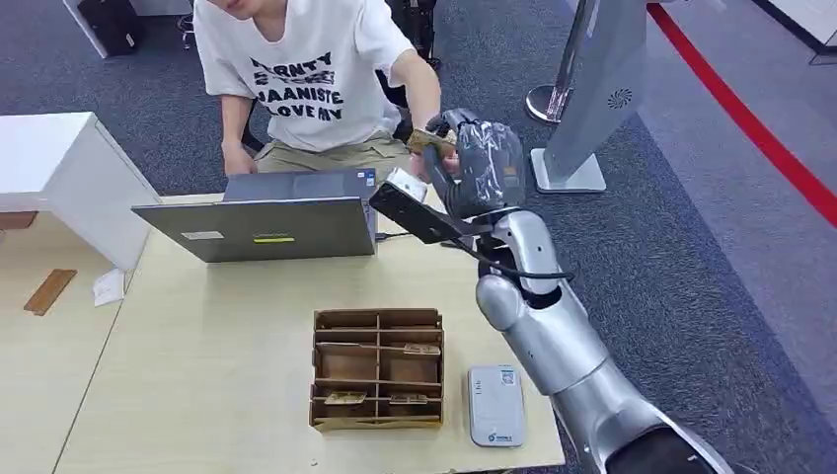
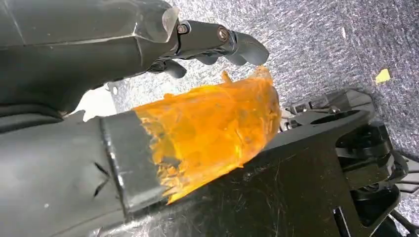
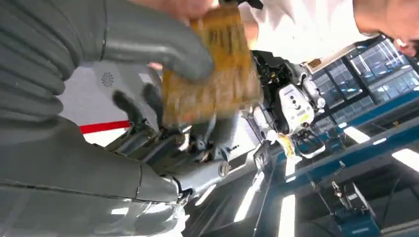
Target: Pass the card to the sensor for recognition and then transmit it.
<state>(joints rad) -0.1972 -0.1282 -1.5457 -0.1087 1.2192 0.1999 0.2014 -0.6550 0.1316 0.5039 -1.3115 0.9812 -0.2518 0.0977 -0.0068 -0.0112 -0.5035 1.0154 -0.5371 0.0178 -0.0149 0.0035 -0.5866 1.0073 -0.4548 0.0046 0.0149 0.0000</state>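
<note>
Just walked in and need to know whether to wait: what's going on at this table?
The robot's right hand is raised past the laptop, holding a card out to a seated person, whose hand is at the card. The sensor and card rack sit near the table's front edge.

Looked like office or lab: grey carpet (image 1: pixel 681 257), open laptop (image 1: pixel 266 222) on wooden table (image 1: pixel 197 375), seated person (image 1: pixel 316 79), stanchion post (image 1: pixel 565 69).

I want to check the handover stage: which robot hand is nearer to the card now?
Right. The right hand is raised toward the person and holds the card under its thumb. The left hand hangs low over the carpet, apart from the card.
</note>
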